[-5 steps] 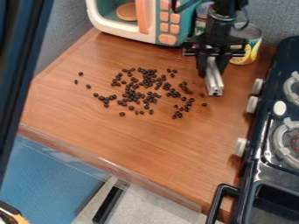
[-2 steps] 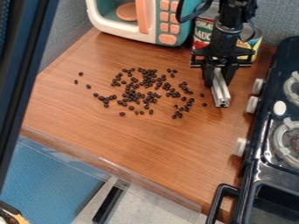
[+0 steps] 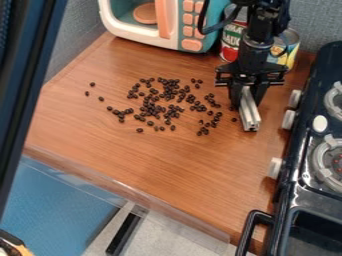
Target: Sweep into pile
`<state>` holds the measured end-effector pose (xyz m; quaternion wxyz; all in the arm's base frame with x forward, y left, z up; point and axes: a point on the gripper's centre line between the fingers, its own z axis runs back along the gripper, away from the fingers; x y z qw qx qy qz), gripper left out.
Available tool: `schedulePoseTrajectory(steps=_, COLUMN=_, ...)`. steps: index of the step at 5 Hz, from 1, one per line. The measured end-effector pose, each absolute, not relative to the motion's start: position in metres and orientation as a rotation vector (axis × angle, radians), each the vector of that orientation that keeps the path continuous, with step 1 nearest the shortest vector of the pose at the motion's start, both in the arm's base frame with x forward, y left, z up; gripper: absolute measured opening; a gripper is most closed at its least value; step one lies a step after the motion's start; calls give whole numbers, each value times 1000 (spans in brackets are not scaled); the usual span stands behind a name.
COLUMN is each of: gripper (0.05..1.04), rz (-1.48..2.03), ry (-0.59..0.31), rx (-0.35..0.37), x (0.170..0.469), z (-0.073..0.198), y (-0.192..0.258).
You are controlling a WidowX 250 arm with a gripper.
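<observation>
Hanging over the right part of the wooden table, the gripper is clamping a ribbed metal bar between its fingers. The bar is pointing down and toward the near side of the table, its free end standing to the right of the dark beans. Whether this end is touching the table cannot be told. The beans are lying in a loose, uneven scatter across the middle of the table, bunching most densely at the center. Three single beans are lying apart at the left; one is lying just beside the bar, on its left side.

Behind the beans, a toy microwave is standing at the far edge, holding an orange disc. Two cans are standing behind the gripper: a red-and-green can and a yellow can. A toy stove is flanking the table at the right.
</observation>
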<state>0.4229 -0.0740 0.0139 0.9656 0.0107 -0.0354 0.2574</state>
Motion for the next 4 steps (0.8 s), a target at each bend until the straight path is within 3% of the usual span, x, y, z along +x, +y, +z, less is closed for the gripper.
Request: schedulePoseTrajectory(steps=4, gripper=387, rz=535, ry=-86, rx=25, x=402, z=9, y=-24)
